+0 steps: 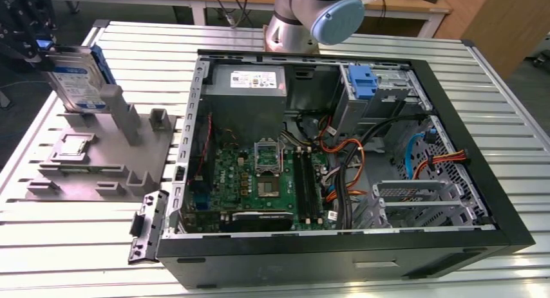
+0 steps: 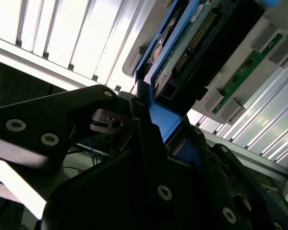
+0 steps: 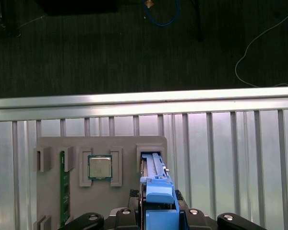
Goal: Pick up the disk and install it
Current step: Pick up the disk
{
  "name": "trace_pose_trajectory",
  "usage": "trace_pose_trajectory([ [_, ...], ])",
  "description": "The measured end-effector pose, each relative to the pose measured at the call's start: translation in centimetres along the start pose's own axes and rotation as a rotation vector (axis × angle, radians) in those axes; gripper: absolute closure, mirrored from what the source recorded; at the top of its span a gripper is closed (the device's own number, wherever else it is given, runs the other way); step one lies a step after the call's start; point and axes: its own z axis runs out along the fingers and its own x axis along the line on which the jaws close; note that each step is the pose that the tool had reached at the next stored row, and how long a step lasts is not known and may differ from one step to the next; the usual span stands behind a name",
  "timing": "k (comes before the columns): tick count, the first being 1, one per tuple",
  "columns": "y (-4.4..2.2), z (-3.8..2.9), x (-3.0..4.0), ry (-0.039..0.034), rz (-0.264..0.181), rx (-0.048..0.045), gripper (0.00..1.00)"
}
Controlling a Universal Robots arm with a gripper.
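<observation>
A shiny metal desk point(image 1: 498, 85) made of long silver slats fills the room in front of me, and past its far edge the floor is dark. In the middle of the desk lies a big black computer case point(image 1: 516, 227) with its side off, so I can see a green board point(image 1: 249, 176), a grey power box point(image 1: 249, 82), lots of coloured wires and a blue holder point(image 1: 365, 85) standing up at the far side. The robot arm point(image 1: 313, 15) rises from the desk behind the case. On the exterior view's left sits a flat grey tray point(image 1: 112, 156) with little slots. The disk point(image 1: 76, 79) stands on its edge at the far end of this tray, well apart from the case. The black gripper point(image 1: 38, 46) is right on top of it. In the second wrist view the fingers point(image 2: 143, 120) are clenched on the blue frame point(image 2: 165, 122) of the disk, one on each side. The disk is not lifted out of its slot. In the first wrist view a square chip point(image 3: 100, 167) and a green memory stick point(image 3: 63, 187) lie in the tray beside the disk.
</observation>
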Motion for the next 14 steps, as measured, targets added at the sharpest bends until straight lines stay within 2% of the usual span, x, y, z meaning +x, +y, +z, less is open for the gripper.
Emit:
trace_pose_trajectory([
  [14,-0.01,-0.06,0.0,-0.0001,0.0,0.0001,0.64],
])
